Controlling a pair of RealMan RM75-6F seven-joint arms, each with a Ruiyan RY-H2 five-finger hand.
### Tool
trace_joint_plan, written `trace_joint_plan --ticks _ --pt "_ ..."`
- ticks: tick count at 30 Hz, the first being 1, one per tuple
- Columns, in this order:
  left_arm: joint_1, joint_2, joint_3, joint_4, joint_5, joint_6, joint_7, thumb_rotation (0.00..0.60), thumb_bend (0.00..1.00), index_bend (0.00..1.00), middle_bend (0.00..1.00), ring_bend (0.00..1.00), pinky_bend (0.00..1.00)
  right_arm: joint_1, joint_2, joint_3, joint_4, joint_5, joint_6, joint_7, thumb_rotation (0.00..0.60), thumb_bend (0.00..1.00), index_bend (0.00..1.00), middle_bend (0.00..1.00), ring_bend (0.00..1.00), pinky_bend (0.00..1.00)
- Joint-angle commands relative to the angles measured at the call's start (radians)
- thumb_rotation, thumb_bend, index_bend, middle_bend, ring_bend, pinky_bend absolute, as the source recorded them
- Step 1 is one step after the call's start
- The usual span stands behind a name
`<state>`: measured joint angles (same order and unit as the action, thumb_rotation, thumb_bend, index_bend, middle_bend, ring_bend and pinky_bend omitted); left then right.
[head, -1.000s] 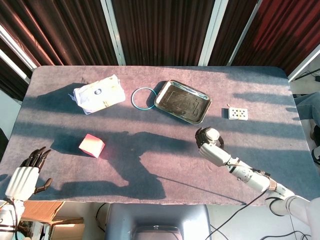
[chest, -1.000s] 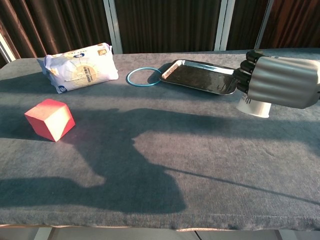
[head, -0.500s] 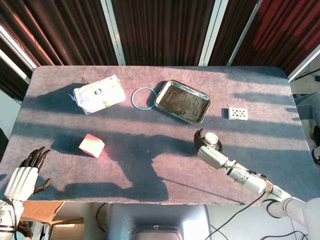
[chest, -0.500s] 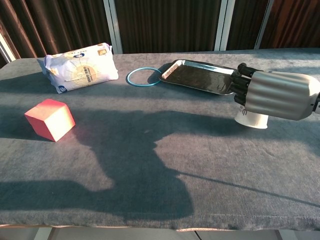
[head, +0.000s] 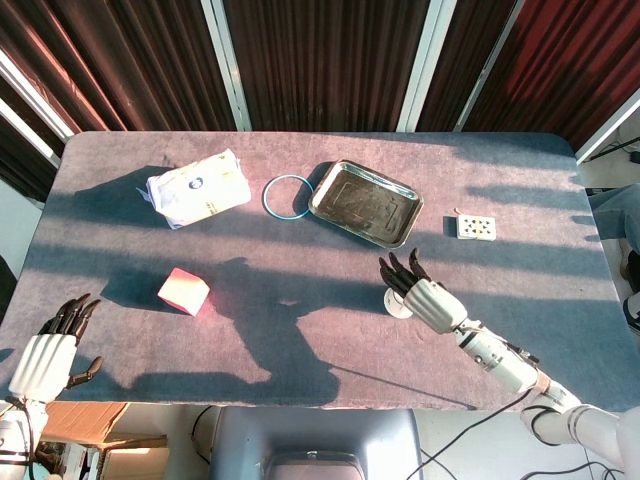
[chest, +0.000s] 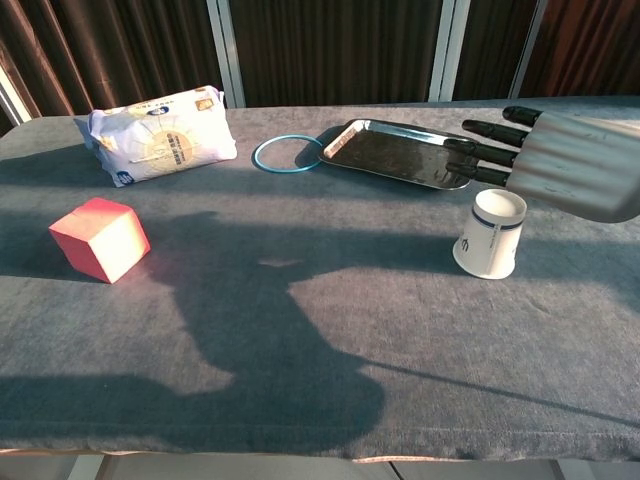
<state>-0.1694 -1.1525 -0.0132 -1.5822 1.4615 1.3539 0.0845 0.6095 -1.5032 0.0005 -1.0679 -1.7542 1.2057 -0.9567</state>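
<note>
The right robot hand (chest: 570, 165) is hovering just above and slightly behind a white cup (chest: 490, 234), with its dark fingers (chest: 490, 130) stretching out straight and apart, gripping nothing. The cup is standing on the grey counter (chest: 300, 330), mouth down and leaning a little, just in front of the near-right corner of the metal tray (chest: 395, 152). In the head view the cup (head: 397, 302) is peeking out at the left edge of the right robot hand (head: 425, 295), so it is lying below the fingers and toward the robot's left of the palm. Its long axis is running nearly upright. The left robot hand (head: 45, 355) is hanging off the counter's near-left corner, fingers loosely apart and empty, well apart from the cup; the right one is sitting far nearer
</note>
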Motion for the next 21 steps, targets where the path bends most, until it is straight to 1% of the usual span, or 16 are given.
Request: trace_joint_plan --ticks 1,4,5,6,8,11,15,21 --pt "0.001 0.000 0.000 0.000 0.001 0.003 0.001 0.600 0.29 0.00 0.01 0.00 0.23 -0.051 0.084 0.050 -0.175 0.116 0.012 0.177 0.600 0.32 0.09 0.08 0.05 0.32" --pt "0.003 -0.002 0.000 0.001 0.005 0.009 0.004 0.600 0.29 0.00 0.01 0.00 0.24 -0.107 0.161 0.083 -0.337 0.217 0.040 0.345 0.600 0.32 0.09 0.08 0.05 0.28" --pt "0.003 -0.003 -0.001 0.002 0.006 0.011 0.006 0.600 0.29 0.00 0.01 0.00 0.24 -0.130 0.197 0.091 -0.401 0.247 0.051 0.433 0.600 0.31 0.09 0.08 0.05 0.24" --pt "0.003 -0.004 -0.001 0.002 0.006 0.012 0.008 0.600 0.29 0.00 0.01 0.00 0.24 -0.147 0.223 0.095 -0.442 0.260 0.064 0.507 0.600 0.31 0.09 0.08 0.04 0.18" --pt "0.004 -0.006 -0.001 0.001 0.007 0.016 0.013 0.600 0.29 0.00 0.01 0.00 0.24 -0.190 0.270 0.099 -0.497 0.271 0.112 0.673 0.600 0.31 0.08 0.08 0.01 0.09" --pt "0.006 -0.008 -0.001 0.000 0.010 0.021 0.019 0.600 0.29 0.00 0.01 0.00 0.24 -0.252 0.312 0.090 -0.524 0.280 0.174 0.811 0.600 0.31 0.08 0.08 0.01 0.09" --pt "0.009 -0.012 -0.001 0.002 0.017 0.032 0.025 0.600 0.29 0.00 0.01 0.00 0.24 -0.325 0.325 0.072 -0.537 0.314 0.233 0.840 0.600 0.31 0.08 0.08 0.01 0.09" --pt "0.015 -0.020 -0.008 0.009 0.016 0.051 0.038 0.600 0.29 0.00 0.01 0.00 0.24 -0.395 0.285 0.056 -0.503 0.357 0.273 0.837 0.600 0.30 0.07 0.08 0.01 0.10"
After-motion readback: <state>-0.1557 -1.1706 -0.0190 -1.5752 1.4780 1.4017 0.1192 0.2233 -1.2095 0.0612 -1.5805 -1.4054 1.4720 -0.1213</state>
